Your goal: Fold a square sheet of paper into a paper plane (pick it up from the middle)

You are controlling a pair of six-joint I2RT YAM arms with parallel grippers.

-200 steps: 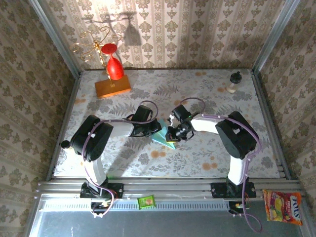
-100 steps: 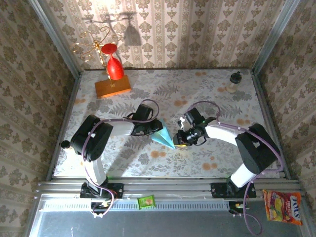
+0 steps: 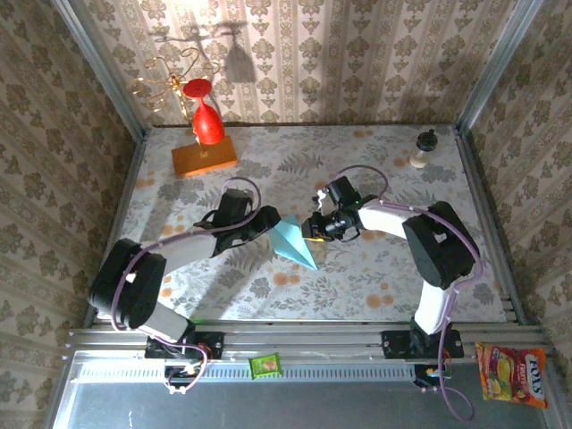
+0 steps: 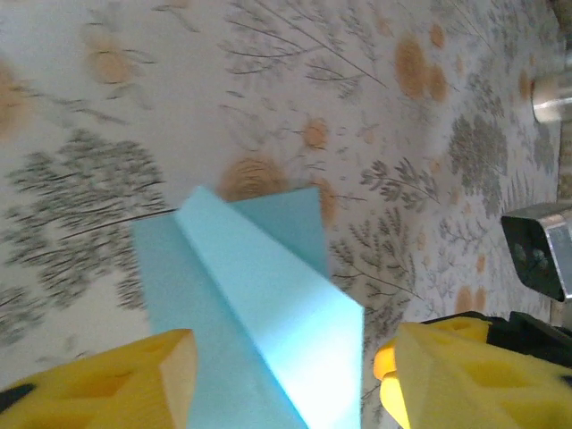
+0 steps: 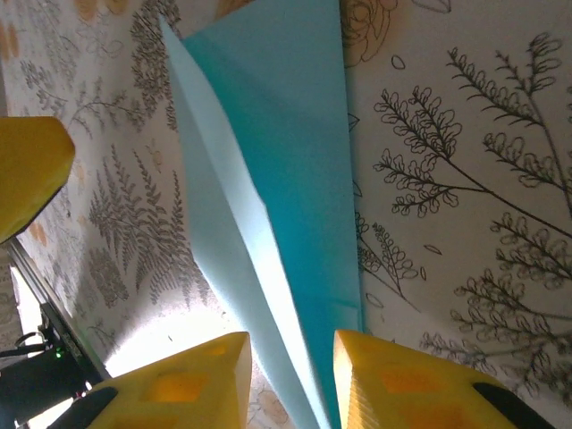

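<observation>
The square sheet of paper lies folded into the light-blue paper plane (image 3: 293, 239) on the floral table, with its sharp tip toward the near edge. My left gripper (image 3: 272, 223) is at the plane's left edge. In the left wrist view it (image 4: 281, 384) stands open, its yellow fingers wide on either side of the plane (image 4: 259, 295). My right gripper (image 3: 310, 229) is at the plane's right edge. In the right wrist view it (image 5: 292, 384) is open a little, straddling the raised centre fold of the plane (image 5: 295, 179) without pinching it.
An orange block (image 3: 205, 158) carrying a red wine glass (image 3: 207, 125) stands at the back left, with a gold wire stand (image 3: 165, 85) behind it. A small bottle (image 3: 422, 150) is at the back right. A green packet (image 3: 264, 365) and a sweets bag (image 3: 512, 374) lie off the table's near edge.
Both grippers have opened and let go of the plane. The left arm has drawn back to the left. The right gripper swung away to the right, then came back to the plane's right edge.
</observation>
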